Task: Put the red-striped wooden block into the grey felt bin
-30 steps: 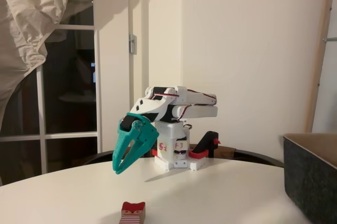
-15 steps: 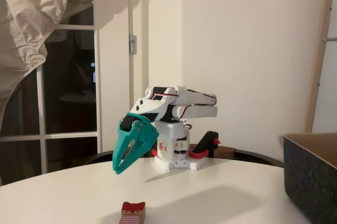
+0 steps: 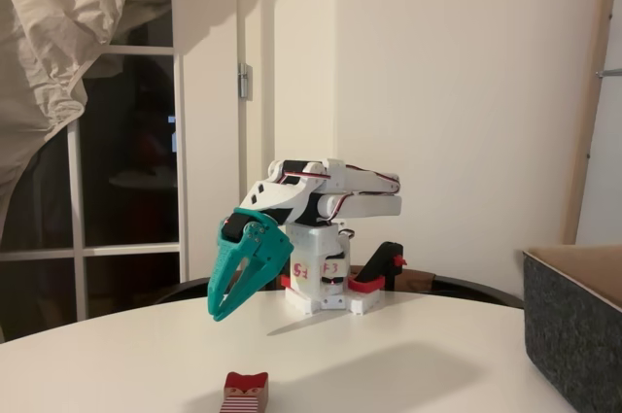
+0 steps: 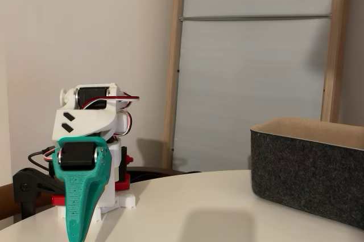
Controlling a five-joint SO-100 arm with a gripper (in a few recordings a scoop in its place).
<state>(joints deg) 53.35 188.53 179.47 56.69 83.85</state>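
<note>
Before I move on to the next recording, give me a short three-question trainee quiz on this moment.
1. True or false: the red-striped wooden block is lying on the white table, apart from the gripper.
2. Where is the grey felt bin in both fixed views? A) at the right edge B) at the left edge C) behind the arm's base
3. Fill in: the teal gripper points ____ toward the table while the arm is folded over its base.

Key: 1 true. 2 A. 3 down.
</note>
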